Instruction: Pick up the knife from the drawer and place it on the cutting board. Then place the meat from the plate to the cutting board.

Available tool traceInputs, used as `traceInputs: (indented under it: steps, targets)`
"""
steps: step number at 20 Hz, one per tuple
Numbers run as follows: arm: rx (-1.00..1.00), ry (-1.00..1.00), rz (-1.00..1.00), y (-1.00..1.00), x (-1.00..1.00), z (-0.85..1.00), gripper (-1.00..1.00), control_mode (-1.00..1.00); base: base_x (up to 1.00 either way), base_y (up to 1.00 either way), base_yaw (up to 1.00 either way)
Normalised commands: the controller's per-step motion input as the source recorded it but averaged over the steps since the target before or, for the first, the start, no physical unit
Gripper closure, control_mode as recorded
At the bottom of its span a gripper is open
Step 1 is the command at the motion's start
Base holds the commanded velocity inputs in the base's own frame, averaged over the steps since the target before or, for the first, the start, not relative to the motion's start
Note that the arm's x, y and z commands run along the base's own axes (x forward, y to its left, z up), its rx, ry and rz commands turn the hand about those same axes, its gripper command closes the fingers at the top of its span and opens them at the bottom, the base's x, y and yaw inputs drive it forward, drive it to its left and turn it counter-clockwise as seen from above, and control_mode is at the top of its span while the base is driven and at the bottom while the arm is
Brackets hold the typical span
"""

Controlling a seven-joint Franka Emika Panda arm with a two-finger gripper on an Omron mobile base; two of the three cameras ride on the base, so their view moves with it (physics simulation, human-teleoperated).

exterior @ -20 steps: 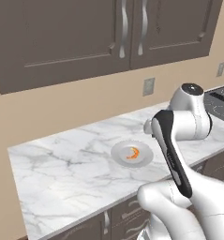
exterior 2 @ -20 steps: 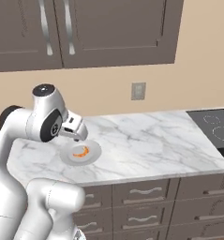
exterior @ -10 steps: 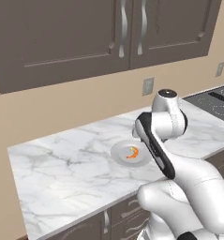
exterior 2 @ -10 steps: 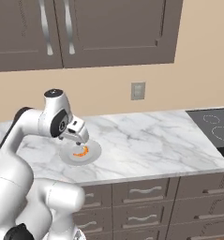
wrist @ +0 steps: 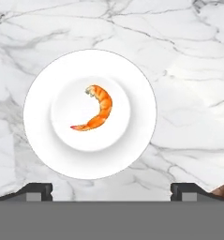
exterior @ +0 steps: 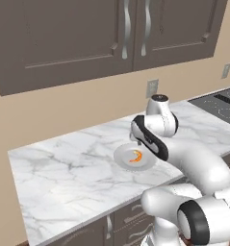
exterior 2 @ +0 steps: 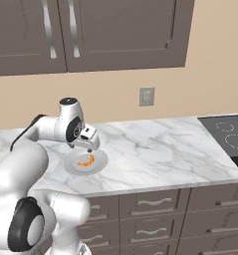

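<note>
The small round pale plate point(wrist: 38, 117) lies on the marble counter, and the orange curved meat point(wrist: 95, 114) rests in its middle. My gripper point(wrist: 111, 190) hangs a little above the plate's near edge, open, with its fingertips point(wrist: 36, 190) wide apart and nothing between them. From the sides, the gripper point(exterior: 138, 143) point(exterior 2: 89, 148) points down over the plate point(exterior: 121, 156) point(exterior 2: 70, 164), just above the meat point(exterior: 135, 156) point(exterior 2: 85, 160). A reddish-brown sliver point(wrist: 223, 192) shows at the hand view's lower right corner; I cannot tell whether it is the cutting board. The knife is out of view.
Shut drawer fronts with wavy silver handles point(exterior 2: 155, 202) run below the marble counter point(exterior 2: 155, 149). A black cooktop point(exterior 2: 230, 137) lies at the counter's right end. Upper cabinets point(exterior: 111, 33) hang above, and a wall outlet point(exterior 2: 147, 96) sits behind the counter.
The arm has swung left from a raised pose at the right and brought the gripper down over the plate. The plate and meat have not moved.
</note>
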Motion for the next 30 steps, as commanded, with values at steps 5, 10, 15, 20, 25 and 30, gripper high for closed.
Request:
traceInputs:
  steps: [5, 10, 15, 20, 25, 30]
  targets:
    - [0.00, 0.02, 0.08, 0.00, 0.51, -0.40, -1.00, -1.00, 0.00, 0.00, 0.00]
    - [0.00, 0.00, 0.06, 0.00, 0.47, -0.39, -1.00, -1.00, 0.00, 0.00, 0.00]
    - [0.00, 0.00, 0.00, 0.00, 0.41, -0.42, -1.00, -1.00, 0.00, 0.00, 0.00]
    - [0.00, 0.01, -0.04, 0.00, 0.30, -0.27, -1.00, -1.00, 0.00, 0.00, 0.00]
    - [0.00, 0.01, -0.08, 0.00, 0.08, -0.20, -1.00, -1.00, 0.00, 0.00, 0.00]
    - [0.00, 0.00, -0.02, 0.00, 0.00, -0.15, -1.00, -1.00, 0.00, 0.00, 0.00]
